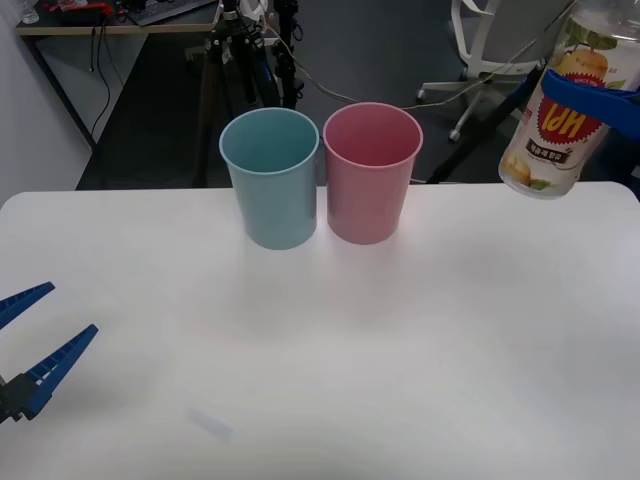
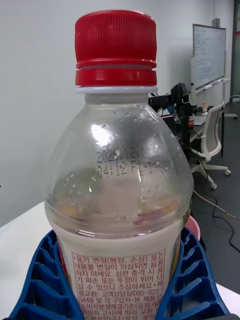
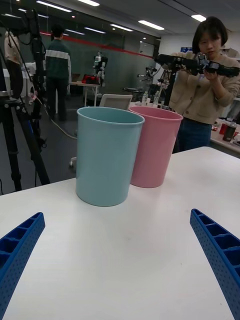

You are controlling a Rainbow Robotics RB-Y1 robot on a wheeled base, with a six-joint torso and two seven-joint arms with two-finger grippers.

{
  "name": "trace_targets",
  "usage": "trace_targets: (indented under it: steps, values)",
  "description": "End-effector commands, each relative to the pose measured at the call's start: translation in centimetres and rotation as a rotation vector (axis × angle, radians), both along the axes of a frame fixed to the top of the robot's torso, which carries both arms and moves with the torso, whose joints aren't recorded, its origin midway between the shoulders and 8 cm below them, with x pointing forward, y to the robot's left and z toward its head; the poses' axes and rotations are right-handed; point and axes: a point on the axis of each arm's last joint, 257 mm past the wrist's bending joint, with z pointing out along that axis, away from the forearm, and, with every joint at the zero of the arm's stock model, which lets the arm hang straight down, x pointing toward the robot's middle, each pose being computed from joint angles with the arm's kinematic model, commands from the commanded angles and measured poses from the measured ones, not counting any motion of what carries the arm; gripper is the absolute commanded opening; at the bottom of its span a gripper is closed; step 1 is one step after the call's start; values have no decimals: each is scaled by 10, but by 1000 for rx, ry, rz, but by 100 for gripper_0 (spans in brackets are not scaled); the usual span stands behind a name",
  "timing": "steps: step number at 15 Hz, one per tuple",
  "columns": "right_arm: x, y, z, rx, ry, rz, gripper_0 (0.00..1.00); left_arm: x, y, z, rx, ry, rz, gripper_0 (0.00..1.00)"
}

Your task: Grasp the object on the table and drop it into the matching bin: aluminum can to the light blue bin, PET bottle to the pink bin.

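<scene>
My right gripper (image 1: 590,98) is raised high at the right, above the table's (image 1: 400,340) far right corner, shut on the PET bottle (image 1: 562,110), a clear bottle with a yellow-orange label. Up close, the bottle (image 2: 117,190) shows its red cap and stands between the blue ribbed fingers (image 2: 40,285). The pink bin (image 1: 371,171) and the light blue bin (image 1: 270,177) stand side by side at the back centre, to the left of and below the bottle. My left gripper (image 1: 35,345) rests open low over the table's front left; its view shows the light blue bin (image 3: 106,155) and pink bin (image 3: 155,145).
Tripods and cables (image 1: 240,50) and an office chair (image 1: 490,40) stand on the dark floor beyond the table's far edge. The wide white tabletop in front of the bins is bare.
</scene>
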Motion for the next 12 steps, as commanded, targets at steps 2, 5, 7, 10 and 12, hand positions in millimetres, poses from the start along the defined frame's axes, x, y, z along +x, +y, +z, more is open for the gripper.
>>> trace_targets:
  steps: [2,5,7,10,12]
  values:
    - [13,16,13,-9,-14,6,0,0,0,0,0,0,0,100]
    - [31,31,13,0,-10,4,0,0,0,0,0,0,0,100]
    - [52,42,11,-3,-1,-2,0,0,0,0,0,0,0,100]
    - [91,54,11,-2,-4,-21,0,0,0,0,0,0,0,100]
    - [120,64,9,-6,-10,-35,0,0,0,0,0,0,0,100]
